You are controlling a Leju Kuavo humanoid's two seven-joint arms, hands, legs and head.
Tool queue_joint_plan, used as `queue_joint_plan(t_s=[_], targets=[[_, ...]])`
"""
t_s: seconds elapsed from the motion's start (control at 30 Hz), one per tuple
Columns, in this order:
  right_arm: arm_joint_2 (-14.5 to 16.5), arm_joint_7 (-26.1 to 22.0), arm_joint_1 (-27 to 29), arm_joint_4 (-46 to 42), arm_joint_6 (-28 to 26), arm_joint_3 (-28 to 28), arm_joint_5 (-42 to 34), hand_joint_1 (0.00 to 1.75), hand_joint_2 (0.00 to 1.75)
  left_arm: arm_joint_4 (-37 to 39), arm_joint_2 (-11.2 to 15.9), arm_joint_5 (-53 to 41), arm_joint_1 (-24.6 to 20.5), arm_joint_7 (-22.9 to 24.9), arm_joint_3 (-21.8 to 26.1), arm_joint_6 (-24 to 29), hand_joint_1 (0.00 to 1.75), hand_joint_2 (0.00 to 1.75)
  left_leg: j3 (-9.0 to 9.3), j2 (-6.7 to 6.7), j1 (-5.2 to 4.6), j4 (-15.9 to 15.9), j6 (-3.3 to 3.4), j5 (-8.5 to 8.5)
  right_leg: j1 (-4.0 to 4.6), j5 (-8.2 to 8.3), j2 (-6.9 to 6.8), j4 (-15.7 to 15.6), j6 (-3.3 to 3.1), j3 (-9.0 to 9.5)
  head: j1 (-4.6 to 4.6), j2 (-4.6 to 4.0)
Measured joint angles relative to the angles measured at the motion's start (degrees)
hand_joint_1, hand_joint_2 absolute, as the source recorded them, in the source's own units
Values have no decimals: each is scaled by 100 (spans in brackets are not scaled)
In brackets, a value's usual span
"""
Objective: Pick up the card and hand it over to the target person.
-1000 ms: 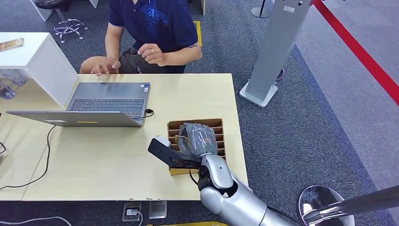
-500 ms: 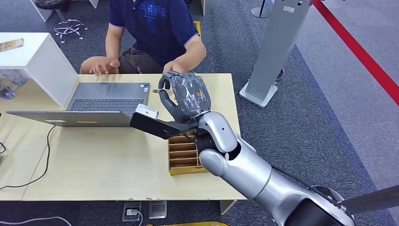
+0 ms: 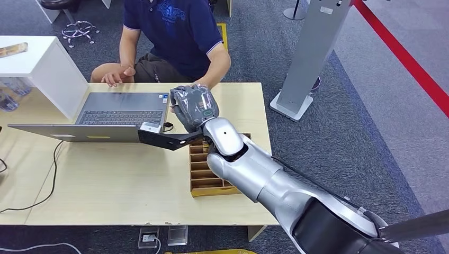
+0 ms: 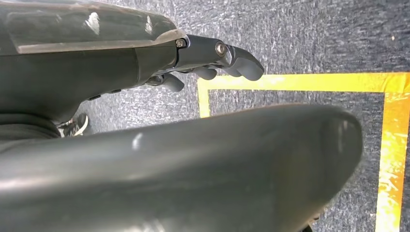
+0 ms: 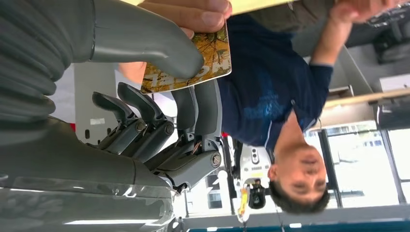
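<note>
So over the last second our right hand (image 3: 194, 107) comes up out of the cardboard tray (image 3: 198, 186) by the table's edge and swings across toward the person (image 3: 174, 37) sitting on the far side. Half a second back it was higher and a bit more to the right; now it sits lower, right at the far edge of the table (image 3: 106, 180), next to the laptop (image 3: 124, 110). We read that as the handover being nearly done, with only the release left.

From the head camera we can't make out the card at all, the back of the hand covers it. The right wrist camera fills that in: the card (image 5: 212, 60) is pinched between our thumb (image 5: 145, 41) and fingers (image 5: 205, 113), and the person's fingers (image 5: 193, 12) are already on its other end. So both sides are holding it.

Our left hand (image 4: 212, 58) hangs down by the carpet (image 4: 314, 38), fingers loosely curled, holding nothing.
</note>
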Motion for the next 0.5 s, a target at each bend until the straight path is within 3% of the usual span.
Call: queue_joint_plan(t_s=[0.07,0.5], targets=[[-51,22,2,-47,-2,-7,-18,0,175,0,6,-59,-26,16,-81,-2,0,0,-8,-6,0,11,1,-5,0,-5,-6,8,3,-6,0,0],[-219,-129,48,-744,-39,-348,-614,0,175,-1,-2,210,20,-68,29,-14,0,0,-15,-2,1,18,2,-7,0,-6,-2,13,3,-15,0,0]])
